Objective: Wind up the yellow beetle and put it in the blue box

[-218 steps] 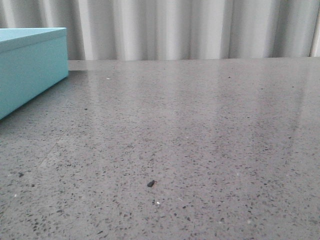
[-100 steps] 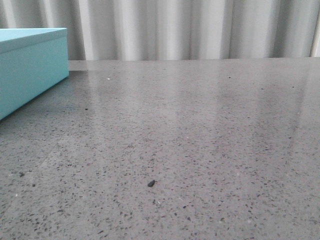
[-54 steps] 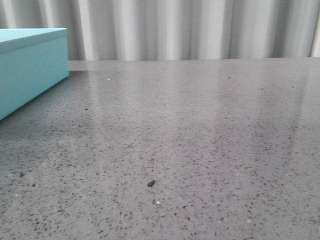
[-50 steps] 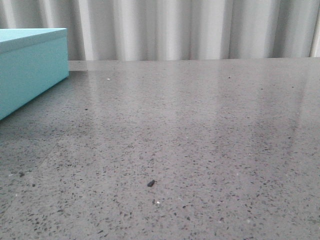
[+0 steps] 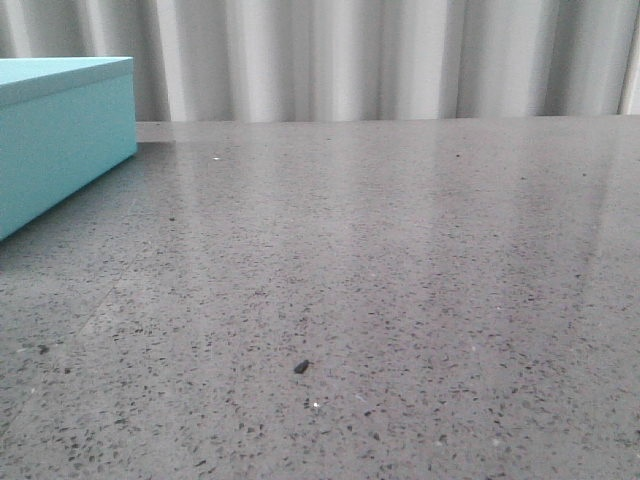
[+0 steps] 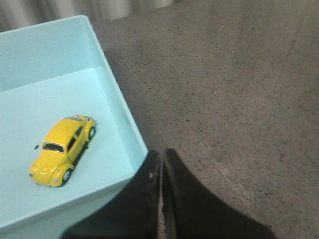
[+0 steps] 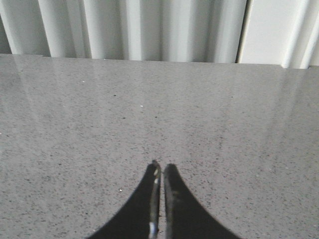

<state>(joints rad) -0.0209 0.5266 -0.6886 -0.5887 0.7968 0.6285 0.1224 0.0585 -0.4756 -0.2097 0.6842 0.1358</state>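
Note:
The yellow beetle (image 6: 63, 149) stands on its wheels on the floor inside the open blue box (image 6: 119, 107), seen in the left wrist view. My left gripper (image 6: 161, 153) is shut and empty, just outside the box's near corner, above the table. The blue box also shows at the far left of the front view (image 5: 60, 135), where its inside and the beetle are hidden. No lid shows on the box in the left wrist view. My right gripper (image 7: 161, 167) is shut and empty over bare table. Neither gripper shows in the front view.
The grey speckled table (image 5: 400, 260) stretches to a pale pleated curtain (image 5: 340, 55) at the back. A small dark speck (image 5: 301, 367) lies on the table near the front.

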